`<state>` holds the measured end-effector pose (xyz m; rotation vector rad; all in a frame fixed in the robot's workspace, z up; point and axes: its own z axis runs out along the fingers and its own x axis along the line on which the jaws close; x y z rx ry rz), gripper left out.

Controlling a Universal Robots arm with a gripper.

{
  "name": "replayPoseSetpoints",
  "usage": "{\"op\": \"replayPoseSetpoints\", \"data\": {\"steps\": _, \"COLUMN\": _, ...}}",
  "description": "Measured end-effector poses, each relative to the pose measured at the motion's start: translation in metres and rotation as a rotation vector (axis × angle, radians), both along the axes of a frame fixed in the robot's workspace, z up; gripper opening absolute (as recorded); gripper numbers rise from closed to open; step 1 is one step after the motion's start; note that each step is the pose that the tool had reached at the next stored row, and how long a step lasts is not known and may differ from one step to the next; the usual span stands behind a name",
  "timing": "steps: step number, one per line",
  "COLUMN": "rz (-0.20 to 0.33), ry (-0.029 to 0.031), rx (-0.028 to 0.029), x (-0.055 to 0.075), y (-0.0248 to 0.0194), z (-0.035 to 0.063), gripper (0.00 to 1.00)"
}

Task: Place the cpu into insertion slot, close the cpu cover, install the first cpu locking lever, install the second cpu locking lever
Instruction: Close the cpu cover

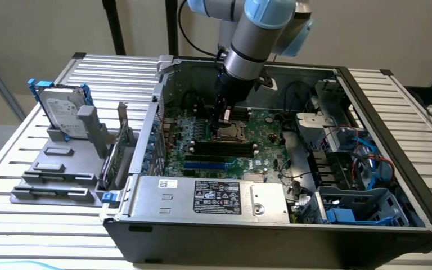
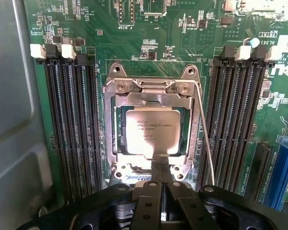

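Gripper (image 2: 161,165) fingers pressed together, holding nothing; tips at near edge of cpu (image 2: 151,130), framed by cpu cover (image 2: 110,124).

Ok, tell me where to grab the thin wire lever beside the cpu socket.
Take the wire lever near its end closest to the claw, where it splays away from the cpu cover. It is a thin straight rod along the cover's side, so probably come from above, straddling it across its length.
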<state>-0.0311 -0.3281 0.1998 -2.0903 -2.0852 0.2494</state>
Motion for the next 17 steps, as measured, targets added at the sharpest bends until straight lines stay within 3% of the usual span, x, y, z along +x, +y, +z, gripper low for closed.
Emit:
{"op": "replayPoseSetpoints", "data": {"steps": 1, "rz": 0.000, "ry": -0.0004, "rx": 0.0029, "x": 0.000, "y": 0.0003, "z": 0.0013, "gripper": 0.11}}
{"op": "replayPoseSetpoints", "data": {"steps": 5, "rz": 0.000, "ry": 0.0018, "rx": 0.0046, "x": -0.003, "y": -0.0017, "z": 0.0116, "gripper": 0.11}}
{"op": "replayPoseSetpoints", "data": {"steps": 9, "rz": 0.000, "ry": 0.0020, "rx": 0.0130, "x": -0.014, "y": -0.0050, "z": 0.0206, "gripper": 0.11}}
{"op": "replayPoseSetpoints", "data": {"steps": 13, "rz": 0.000, "ry": 0.0020, "rx": 0.0262, "x": -0.026, "y": -0.0073, "z": 0.0304, "gripper": 0.11}}
{"op": "replayPoseSetpoints", "data": {"steps": 17, "rz": 0.000, "ry": 0.0020, "rx": 0.0429, "x": -0.038, "y": -0.0089, "z": 0.0408, "gripper": 0.11}}
